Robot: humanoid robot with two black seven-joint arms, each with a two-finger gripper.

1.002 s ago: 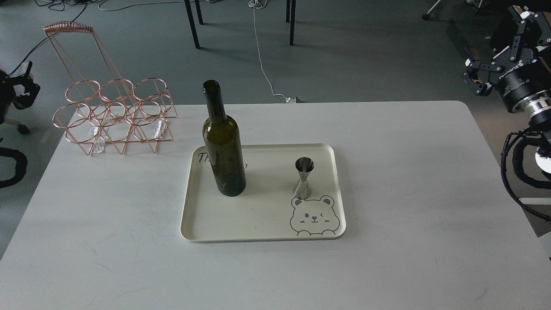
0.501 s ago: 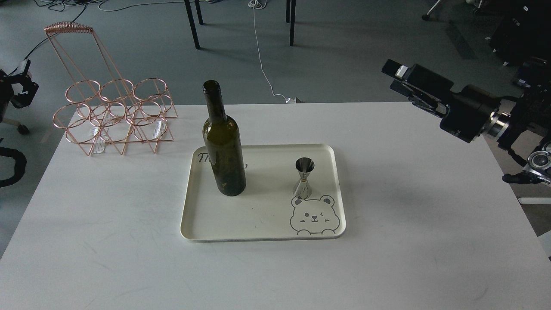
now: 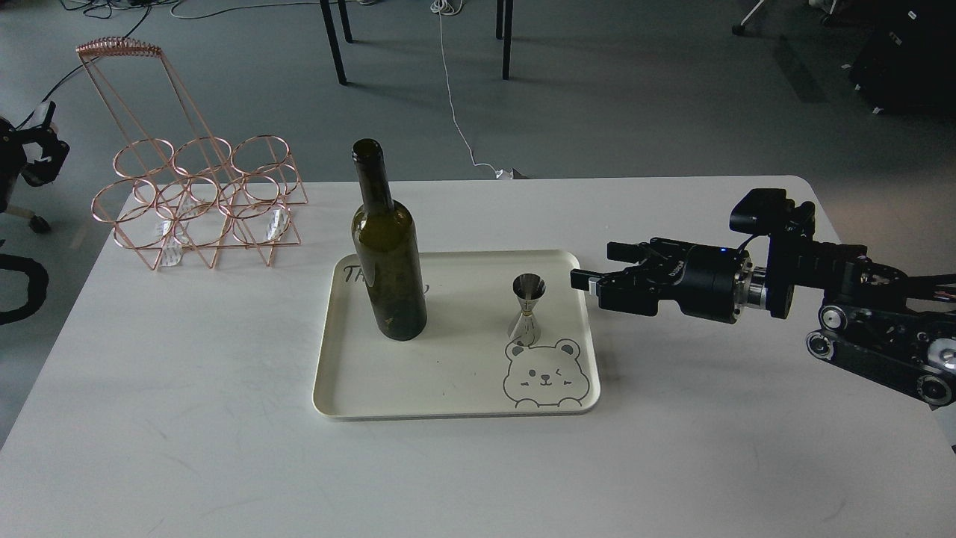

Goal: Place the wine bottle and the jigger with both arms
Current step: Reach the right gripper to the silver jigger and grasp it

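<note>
At left edge, arm [image 3: 22,161] cropped, perhaps.

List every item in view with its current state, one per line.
Bottle: upright on the tray, uncorked, not gripped.
Jigger: upright on the tray, free, just above the bear drawing.
Tray: flat on the table.
Rack: standing at the table's far left corner.
Right gripper: level by the tray's right rim, pointing at the jigger, holding nothing.
Left gripper: at the left edge, off the table.

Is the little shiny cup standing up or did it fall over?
Standing up. The jigger stands upright on the tray, open mouth on top, nothing touching it.
</note>
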